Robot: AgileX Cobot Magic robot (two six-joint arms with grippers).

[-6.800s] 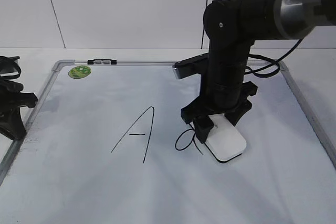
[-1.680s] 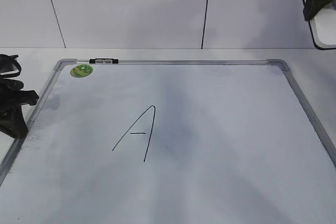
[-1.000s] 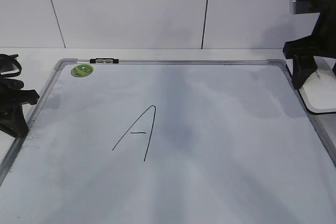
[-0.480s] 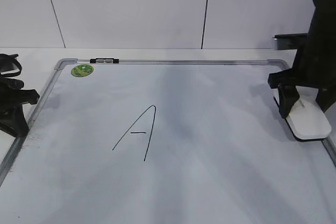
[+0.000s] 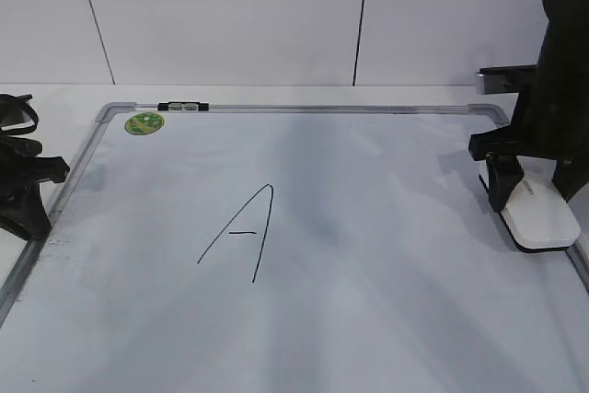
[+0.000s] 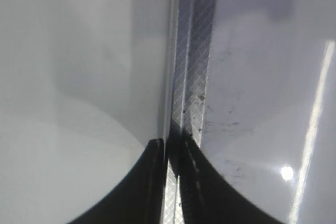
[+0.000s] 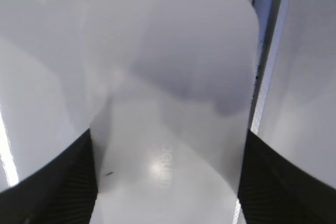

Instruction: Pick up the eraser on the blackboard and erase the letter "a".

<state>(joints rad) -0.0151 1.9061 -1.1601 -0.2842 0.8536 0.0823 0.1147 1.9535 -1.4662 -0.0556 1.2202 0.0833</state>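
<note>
Looks like the wiping's done, no small "a" left: right gripper [image 5: 534,192] pinches the eraser [image 5: 539,221] by the blackboard [image 5: 304,109]'s right edge, so next just let go; left gripper [image 6: 170,182] is pressed together.

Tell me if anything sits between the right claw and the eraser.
Nothing does: the right claw already straddles the eraser, a finger on each long side, with the eraser resting on the blackboard by its right frame.
</note>
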